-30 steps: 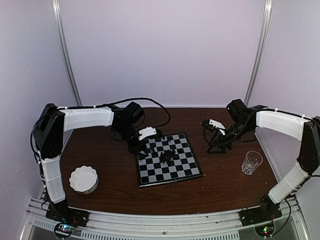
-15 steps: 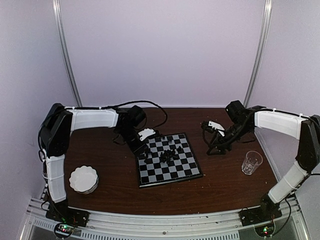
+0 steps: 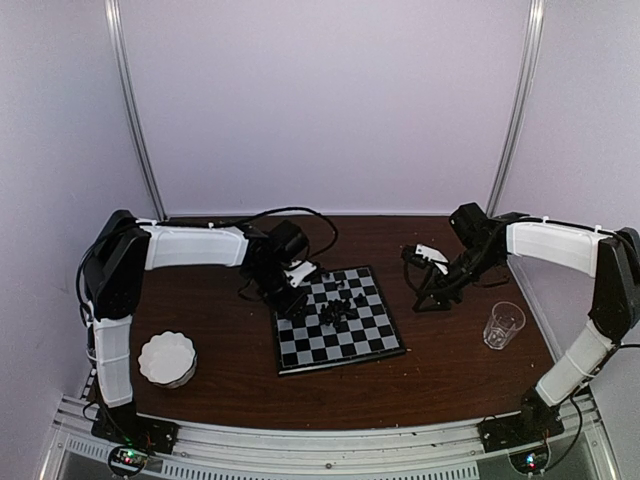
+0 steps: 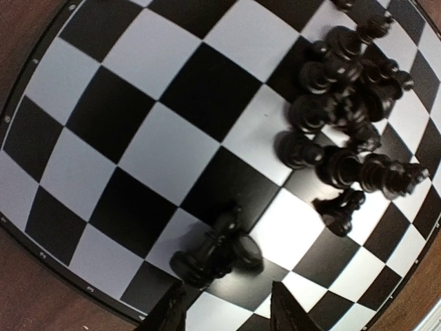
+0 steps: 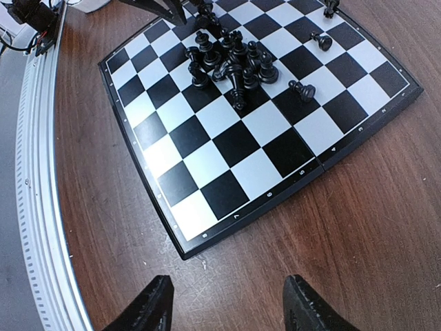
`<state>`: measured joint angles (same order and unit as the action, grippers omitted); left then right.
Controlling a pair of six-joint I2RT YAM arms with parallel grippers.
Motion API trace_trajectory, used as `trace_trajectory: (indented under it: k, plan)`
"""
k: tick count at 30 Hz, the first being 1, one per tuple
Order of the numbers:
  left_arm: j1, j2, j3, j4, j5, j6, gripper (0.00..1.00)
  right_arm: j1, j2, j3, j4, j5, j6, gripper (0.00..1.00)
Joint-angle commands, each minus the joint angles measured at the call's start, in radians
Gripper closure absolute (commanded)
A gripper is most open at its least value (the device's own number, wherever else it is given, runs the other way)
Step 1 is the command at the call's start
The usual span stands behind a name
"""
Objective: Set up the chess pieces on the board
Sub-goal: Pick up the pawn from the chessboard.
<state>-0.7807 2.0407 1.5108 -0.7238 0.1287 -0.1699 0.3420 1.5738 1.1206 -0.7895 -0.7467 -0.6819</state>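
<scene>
Pieces [image 5: 231, 65] clustered on board [image 5: 234, 145]; setup barely begun.
Left gripper [image 4: 227, 300] part-open by two pieces [image 4: 213, 249]; right gripper [image 5: 227, 283] wide, empty; next, single one out.

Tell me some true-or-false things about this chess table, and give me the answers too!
Most chess pieces are bunched together on the board. True.
The right tool is holding a chess piece. False: it is open over bare table beside the board.
A clear glass stands on the table, off the board. True.
The white dish sits on the board. False: it is on the table, apart from the board.
</scene>
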Motion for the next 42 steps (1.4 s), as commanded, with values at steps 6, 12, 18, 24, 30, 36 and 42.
trace_trajectory:
  k: [6, 12, 18, 24, 30, 36, 42]
  plan:
    - [0.009, -0.014, 0.041, -0.001, -0.089, -0.068, 0.63, 0.003, 0.010, -0.004, -0.011, 0.007, -0.009, 0.43]
    - [0.011, 0.016, 0.111, -0.057, -0.078, 0.009, 0.64, 0.003, 0.011, -0.004, -0.012, 0.010, -0.010, 0.43]
    - [0.009, 0.010, 0.144, -0.116, -0.108, -0.166, 0.61, 0.003, 0.013, -0.004, -0.014, 0.017, -0.011, 0.44]
    - [-0.020, -0.020, 0.075, -0.153, -0.212, -0.345, 0.59, 0.003, 0.018, -0.003, -0.013, 0.015, -0.011, 0.44]
    - [-0.025, -0.018, 0.022, -0.131, -0.179, -0.351, 0.62, 0.003, 0.028, 0.001, -0.015, 0.007, -0.011, 0.44]
    - [-0.028, -0.011, 0.007, -0.129, -0.174, -0.341, 0.66, 0.003, 0.025, 0.001, -0.019, 0.012, -0.013, 0.44]
    - [-0.029, -0.006, -0.009, -0.128, -0.176, -0.319, 0.70, 0.003, 0.025, 0.001, -0.020, 0.012, -0.011, 0.44]
